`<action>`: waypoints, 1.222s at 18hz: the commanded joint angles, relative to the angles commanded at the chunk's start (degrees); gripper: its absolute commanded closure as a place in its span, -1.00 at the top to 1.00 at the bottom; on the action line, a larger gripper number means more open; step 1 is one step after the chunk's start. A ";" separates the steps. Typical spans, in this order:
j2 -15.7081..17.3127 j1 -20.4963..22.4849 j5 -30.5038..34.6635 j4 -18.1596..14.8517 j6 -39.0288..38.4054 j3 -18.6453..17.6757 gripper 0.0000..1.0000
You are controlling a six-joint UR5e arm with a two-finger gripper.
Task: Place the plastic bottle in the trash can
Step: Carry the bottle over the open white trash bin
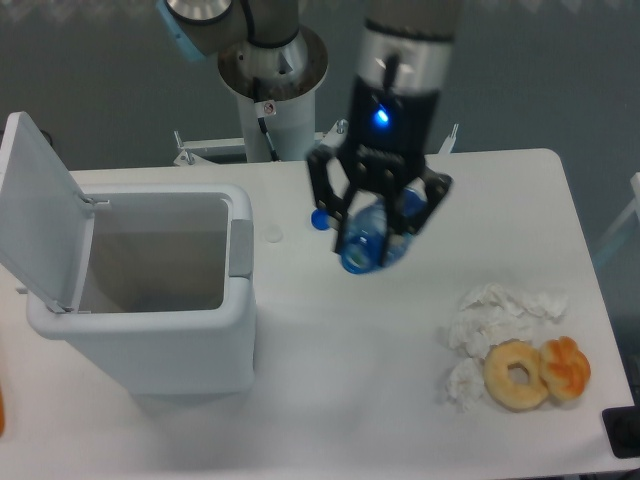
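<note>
The plastic bottle (362, 240), clear with a blue tint, hangs tilted in my gripper (378, 228), above the table's middle. The gripper is shut on it, its black fingers (322, 192) on either side of the bottle. The bottle's label is hidden by the fingers and blur. The trash can (150, 345) is a white bin at the left, its lid (40, 210) swung open and standing up on the left side. The bin's inside shows nothing in it. The gripper is to the right of the bin, apart from it.
A small loose blue cap (319, 219) lies on the table just left of the gripper. Crumpled white tissues (500, 320), a donut (517, 374) and an orange pastry (566, 367) lie at the right front. The robot's base (272, 90) stands at the back.
</note>
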 joint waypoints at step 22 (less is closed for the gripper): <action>-0.15 -12.22 -4.32 16.08 -21.11 -4.13 -0.85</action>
